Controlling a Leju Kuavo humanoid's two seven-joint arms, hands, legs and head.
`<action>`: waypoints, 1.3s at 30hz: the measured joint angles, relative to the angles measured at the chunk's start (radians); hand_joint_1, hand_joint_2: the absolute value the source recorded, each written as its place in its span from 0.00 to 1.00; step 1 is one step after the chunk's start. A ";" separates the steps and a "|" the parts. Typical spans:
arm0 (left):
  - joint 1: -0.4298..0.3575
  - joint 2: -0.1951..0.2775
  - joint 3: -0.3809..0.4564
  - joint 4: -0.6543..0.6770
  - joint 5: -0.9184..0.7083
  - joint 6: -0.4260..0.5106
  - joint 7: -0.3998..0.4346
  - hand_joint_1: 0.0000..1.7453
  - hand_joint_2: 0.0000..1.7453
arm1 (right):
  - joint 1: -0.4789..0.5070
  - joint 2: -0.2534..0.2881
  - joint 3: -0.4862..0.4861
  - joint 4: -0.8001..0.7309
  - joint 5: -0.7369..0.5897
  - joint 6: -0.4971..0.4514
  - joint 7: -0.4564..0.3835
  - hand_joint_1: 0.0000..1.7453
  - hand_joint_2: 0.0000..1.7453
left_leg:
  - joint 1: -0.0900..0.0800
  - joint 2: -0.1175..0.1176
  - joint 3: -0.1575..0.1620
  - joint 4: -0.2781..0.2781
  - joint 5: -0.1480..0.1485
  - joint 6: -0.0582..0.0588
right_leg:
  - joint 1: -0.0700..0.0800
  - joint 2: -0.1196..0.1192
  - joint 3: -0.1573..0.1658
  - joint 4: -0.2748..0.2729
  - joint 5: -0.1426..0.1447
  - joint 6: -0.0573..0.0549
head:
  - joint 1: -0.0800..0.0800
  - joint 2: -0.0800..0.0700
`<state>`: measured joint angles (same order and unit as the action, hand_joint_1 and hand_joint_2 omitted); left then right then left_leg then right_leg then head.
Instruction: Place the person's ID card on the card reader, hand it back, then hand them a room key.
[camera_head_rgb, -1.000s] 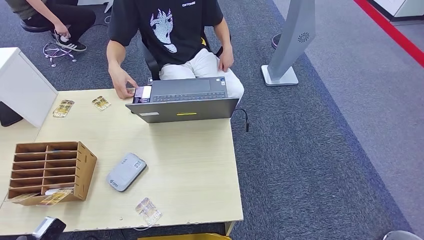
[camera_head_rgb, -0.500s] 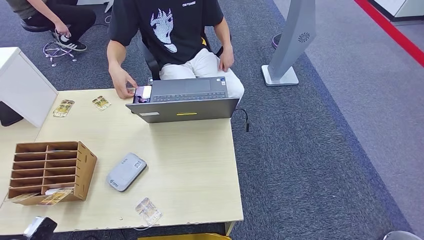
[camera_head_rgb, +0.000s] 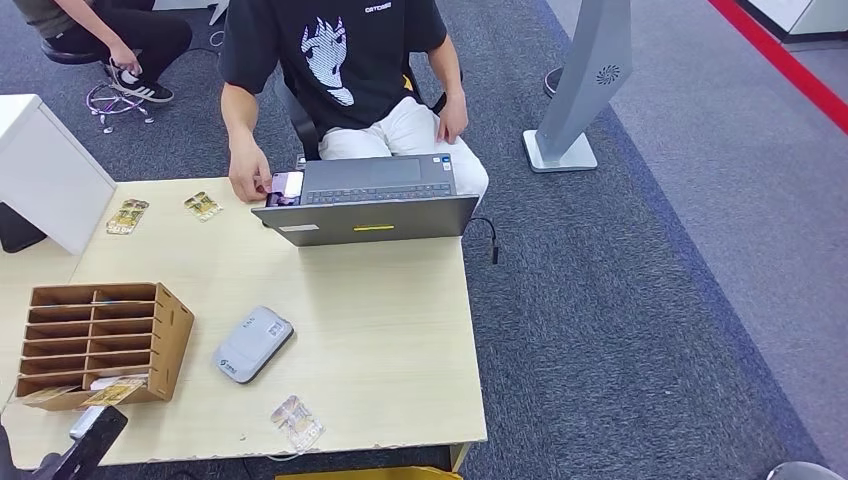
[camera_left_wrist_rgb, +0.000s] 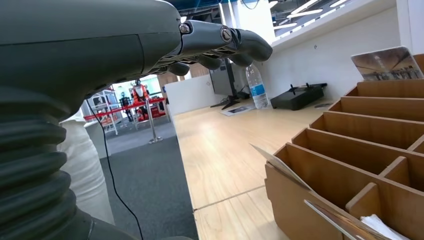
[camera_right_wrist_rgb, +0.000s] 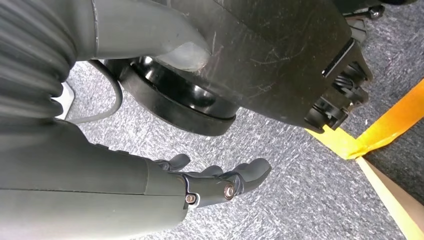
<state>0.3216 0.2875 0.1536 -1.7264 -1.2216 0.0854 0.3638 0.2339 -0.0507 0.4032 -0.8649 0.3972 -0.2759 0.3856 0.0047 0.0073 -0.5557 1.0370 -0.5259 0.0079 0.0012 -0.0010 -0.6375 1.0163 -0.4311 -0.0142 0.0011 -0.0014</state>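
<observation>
Likely phone spotted at left edge of laptop (camera_head_rgb: 365, 200), far side of table (camera_head_rgb: 400, 330), by person's hand (camera_head_rgb: 248, 172); too small to confirm. Since 1 s back: person's hand drew back a little from phone's edge; left hand (camera_head_rgb: 93, 437) dipped, then rose again by table's near-left corner, beside wooden organiser (camera_head_rgb: 105, 340). From left wrist cam: fingers (camera_left_wrist_rgb: 225, 40) stretched loosely, held nothing. Right hand (camera_right_wrist_rgb: 215, 182) hung over carpet, fingers slack, empty. Card reader (camera_head_rgb: 252, 343) sat bare mid-table, well apart from phone. Judged: handover not yet begun, left-hand reach prob. starting. Poss. key card (camera_head_rgb: 297, 421) lay near front edge.
</observation>
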 joint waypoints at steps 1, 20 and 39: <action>-0.007 -0.003 -0.001 0.009 0.001 0.002 0.000 0.00 1.00 | -0.001 0.000 0.000 0.002 0.000 -0.001 0.000 0.00 1.00 | 0.000 0.000 0.000 0.000 0.000 0.000 | 0.000 0.000 0.000 0.000 0.000 0.000 | 0.000 0.000; -0.047 -0.053 -0.016 0.087 0.013 0.157 -0.077 0.00 1.00 | -0.002 0.000 0.021 0.009 -0.021 -0.015 0.008 0.00 1.00 | 0.000 0.000 0.000 0.000 0.000 0.000 | 0.000 0.000 0.000 0.000 0.000 0.000 | 0.000 0.000; -0.068 -0.071 -0.067 0.119 0.099 0.192 -0.133 0.00 1.00 | -0.006 -0.001 0.048 0.008 -0.053 -0.038 0.007 0.00 1.00 | 0.000 0.000 0.000 0.000 0.000 0.000 | 0.000 0.000 0.000 0.000 0.000 0.000 | 0.000 0.000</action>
<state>0.2535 0.2165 0.0866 -1.6069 -1.1229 0.2775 0.2313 0.2282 -0.0522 0.4509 -0.8564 0.3446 -0.3141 0.3922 0.0045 0.0075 -0.5557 1.0371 -0.5260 0.0080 0.0013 -0.0008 -0.6378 1.0160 -0.4313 -0.0140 0.0011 -0.0014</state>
